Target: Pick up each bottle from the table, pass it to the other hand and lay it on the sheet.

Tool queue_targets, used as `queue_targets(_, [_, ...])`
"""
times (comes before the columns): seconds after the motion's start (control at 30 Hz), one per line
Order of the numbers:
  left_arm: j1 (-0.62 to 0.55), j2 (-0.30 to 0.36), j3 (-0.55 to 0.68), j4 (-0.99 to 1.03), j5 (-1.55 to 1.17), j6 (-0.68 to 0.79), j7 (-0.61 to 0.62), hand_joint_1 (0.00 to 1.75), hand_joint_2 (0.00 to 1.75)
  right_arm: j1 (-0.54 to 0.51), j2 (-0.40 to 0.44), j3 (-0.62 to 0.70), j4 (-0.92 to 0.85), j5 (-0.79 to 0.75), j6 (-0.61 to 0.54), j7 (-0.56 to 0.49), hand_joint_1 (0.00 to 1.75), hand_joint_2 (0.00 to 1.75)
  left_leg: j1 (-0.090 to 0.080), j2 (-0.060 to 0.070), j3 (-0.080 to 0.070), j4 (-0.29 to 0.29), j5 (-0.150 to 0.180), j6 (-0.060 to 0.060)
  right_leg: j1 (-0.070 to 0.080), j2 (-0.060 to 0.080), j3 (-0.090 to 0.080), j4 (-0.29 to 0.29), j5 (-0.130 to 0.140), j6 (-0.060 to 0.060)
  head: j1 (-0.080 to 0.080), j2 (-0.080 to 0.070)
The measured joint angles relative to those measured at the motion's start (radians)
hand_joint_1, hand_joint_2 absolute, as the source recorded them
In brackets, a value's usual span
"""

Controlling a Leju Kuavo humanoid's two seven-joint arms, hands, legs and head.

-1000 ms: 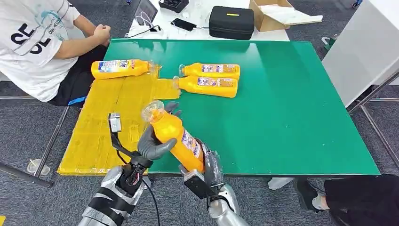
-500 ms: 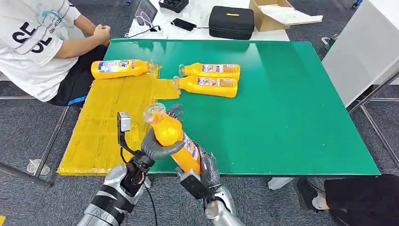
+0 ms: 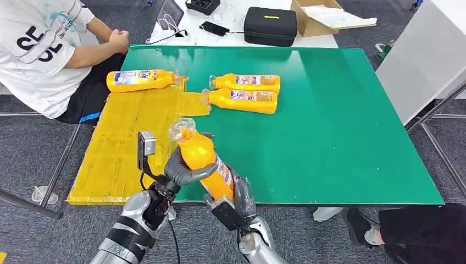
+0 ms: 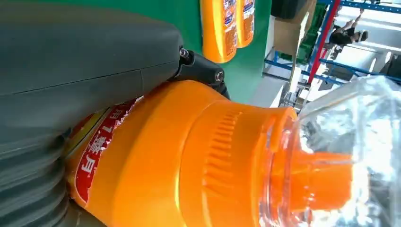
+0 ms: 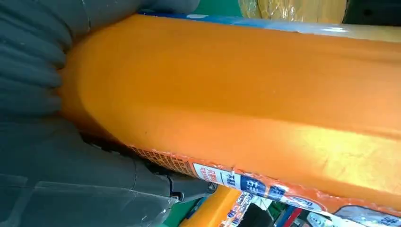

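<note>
Two hands on one bottle right now, so this reads as the handover itself. Going left to right: the sheet (image 3: 126,137), yellow, covers the table's (image 3: 340,126) left part, w/ one bottle already lying at its 12 o'clock edge (image 3: 140,80). Next, the left hand (image 3: 184,170) has thumb and fingers wrapped round the upper body of the held bottle (image 3: 200,157), which tilts up over the table's near edge, cap pointing to about 11 o'clock. Just right of it the right hand (image 3: 242,195) is closed round the bottle's lower half. Further right, two more bottles (image 3: 244,92) lie side by side, touching, on bare green near the sheet's corner.

Next move, I'd guess: right hand lets go, left carries the bottle toward 10 o'clock and lays it flat on the sheet.

Left wrist view gives the clear cap (image 4: 340,156) and ribbed shoulder close up; right wrist view has the plain body and the label edge (image 5: 236,182) against the palm.
</note>
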Motion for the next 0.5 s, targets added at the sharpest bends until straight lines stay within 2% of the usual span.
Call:
queue_targets(0.2, [0.002,0.000,-0.003,-0.018,-0.149,0.092,-0.022,1.75,1.75,-0.001,0.003,-0.006,0.000,-0.019,0.006,0.000,1.75,1.75,0.000,0.000,0.000,0.000,0.000,0.000,0.000,0.000,0.000,0.000,0.000,0.000,0.000,0.000])
queue_targets(0.33, [0.002,0.001,0.002,-0.020,-0.079,-0.012,0.026,1.75,1.75,0.001,0.003,-0.013,-0.002,-0.015,-0.003,-0.001,1.75,1.75,0.000,0.000,0.000,0.000,0.000,0.000,0.000,0.000,0.000,0.000,0.000,0.000,0.000,0.000])
queue_targets(0.37, [0.000,0.003,0.008,-0.014,-0.028,-0.053,0.046,1.75,1.75,0.002,0.003,-0.013,-0.003,-0.010,-0.008,-0.003,1.68,1.75,0.000,0.000,0.000,0.000,0.000,0.000,0.000,0.000,0.000,0.000,0.000,0.000,0.000,0.000])
queue_targets(0.4, [0.000,0.003,0.012,-0.006,0.020,-0.090,0.062,1.75,1.75,0.003,0.004,-0.013,-0.004,-0.006,-0.013,-0.004,0.73,1.75,0.000,0.000,0.000,0.000,0.000,0.000,0.000,0.000,0.000,0.000,0.000,0.000,0.000,0.000])
queue_targets(0.43, [-0.001,0.003,0.017,0.002,0.068,-0.121,0.079,1.75,1.75,0.003,0.006,-0.013,-0.004,0.000,-0.020,-0.006,0.37,1.75,0.000,0.000,0.000,0.000,0.000,0.000,0.000,0.000,0.000,0.000,0.000,0.000,0.000,0.000])
queue_targets(0.47, [-0.002,0.005,0.019,0.011,0.104,-0.140,0.090,1.75,1.75,0.003,0.006,-0.013,-0.004,0.008,-0.029,-0.007,0.37,1.75,0.000,0.000,0.000,0.000,0.000,0.000,0.000,0.000,0.000,0.000,0.000,0.000,0.000,0.000])
queue_targets(0.5, [-0.003,0.007,0.022,0.019,0.131,-0.150,0.098,1.75,1.75,0.003,0.006,-0.013,-0.004,0.016,-0.037,-0.007,0.14,1.75,0.000,0.000,0.000,0.000,0.000,0.000,0.000,0.000,0.000,0.000,0.000,0.000,0.000,0.000])
